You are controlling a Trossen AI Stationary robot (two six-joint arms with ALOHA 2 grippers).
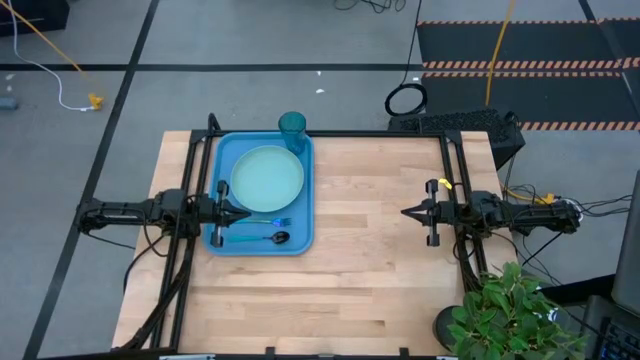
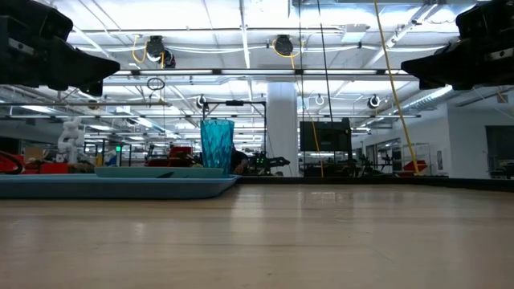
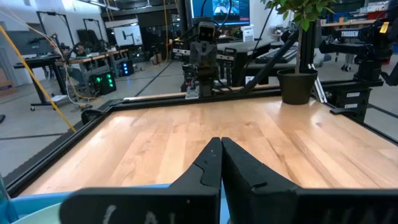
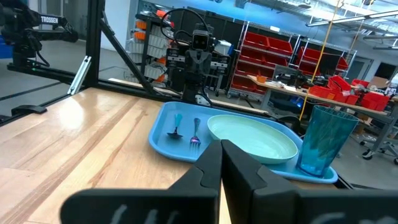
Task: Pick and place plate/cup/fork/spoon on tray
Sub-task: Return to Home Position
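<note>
Pressed together with nothing between them, the dark fingers of the left gripper (image 3: 221, 158) are pointing across the pale wooden table (image 1: 370, 270) while hovering over the left edge of the large bright blue rectangular plastic tray (image 1: 222, 150). Well apart on the right, the right gripper (image 1: 405, 212) is facing it, its fingers likewise closed and empty.

All four pieces are sitting on the tray, which is lying on the left side of the table. The round pale mint-green plate (image 1: 267, 178) is filling its middle, and the small translucent teal-blue tumbler cup (image 1: 292, 128) is standing upright in the far right corner, just beside the plate. Across the near end, the slim light-blue-handled fork (image 1: 270, 223) with its bluish-purple head and the light-blue-handled spoon (image 1: 264, 238) with its black bowl are lying side by side, the spoon nearer.

With everything loaded, both arms appear to be settling level into a rest pose. Closed fingers are less likely to snag the utensils below.
</note>
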